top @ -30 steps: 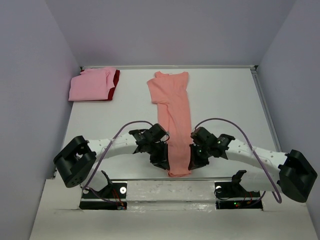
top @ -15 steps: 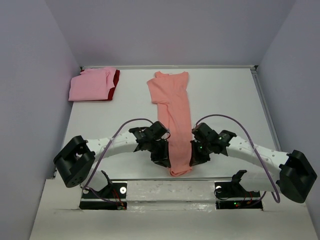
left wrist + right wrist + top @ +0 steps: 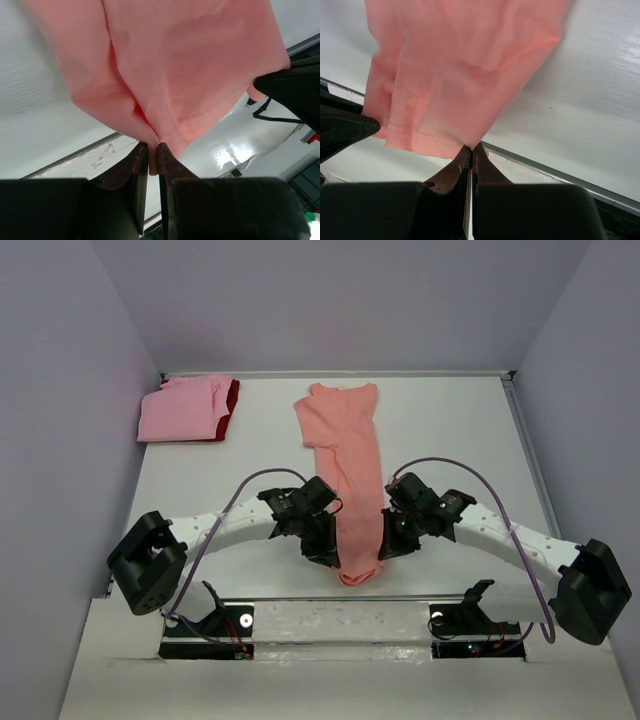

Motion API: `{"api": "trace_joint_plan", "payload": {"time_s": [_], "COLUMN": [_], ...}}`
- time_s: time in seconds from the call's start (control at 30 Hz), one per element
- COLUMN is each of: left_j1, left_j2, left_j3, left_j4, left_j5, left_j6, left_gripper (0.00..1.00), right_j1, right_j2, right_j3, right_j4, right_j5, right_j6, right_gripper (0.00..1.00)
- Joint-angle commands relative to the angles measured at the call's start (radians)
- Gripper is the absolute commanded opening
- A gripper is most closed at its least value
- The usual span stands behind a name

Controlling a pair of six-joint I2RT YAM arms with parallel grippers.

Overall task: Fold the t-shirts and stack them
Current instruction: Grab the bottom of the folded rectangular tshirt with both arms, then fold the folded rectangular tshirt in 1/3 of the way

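A salmon-orange t-shirt [image 3: 348,455], folded into a long narrow strip, runs from the back of the table toward me. Its near hem is lifted off the table. My left gripper [image 3: 328,558] is shut on the hem's left corner [image 3: 154,142], with cloth pinched between the fingers. On the other side my right gripper [image 3: 384,551] is shut on the right corner [image 3: 471,146]. A folded light pink t-shirt [image 3: 180,408] lies at the back left on top of a dark red one [image 3: 232,400].
The white table [image 3: 450,430] is walled by grey panels on three sides. A metal strip [image 3: 555,175] marks the table's near edge, just below both grippers. Purple cables loop over both arms.
Both grippers have moved away from the near edge toward the back, carrying the shirt's near hem with them. The hanging end now reaches less far toward me.
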Motion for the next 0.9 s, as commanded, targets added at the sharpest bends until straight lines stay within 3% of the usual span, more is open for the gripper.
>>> {"api": "trace_joint_plan", "payload": {"time_s": [0.0,0.87], "left_j1": [0.015,0.126], "left_j2": [-0.027,0.037], "left_j3": [0.039,0.2], "left_j4": [-0.036,-0.134], "left_j5": [-0.019,-0.088], "left_j6": [0.012,0.114], "left_gripper": [0.24,0.23], "right_j1": [-0.023,-0.097], "right_j2": [0.009,0.072], "right_j3": [0.061,0.196], "right_j4": [-0.018,-0.045], "right_j5": [0.017,0.016], "right_j6": [-0.036,-0.092], "right_gripper": [0.0,0.0]}}
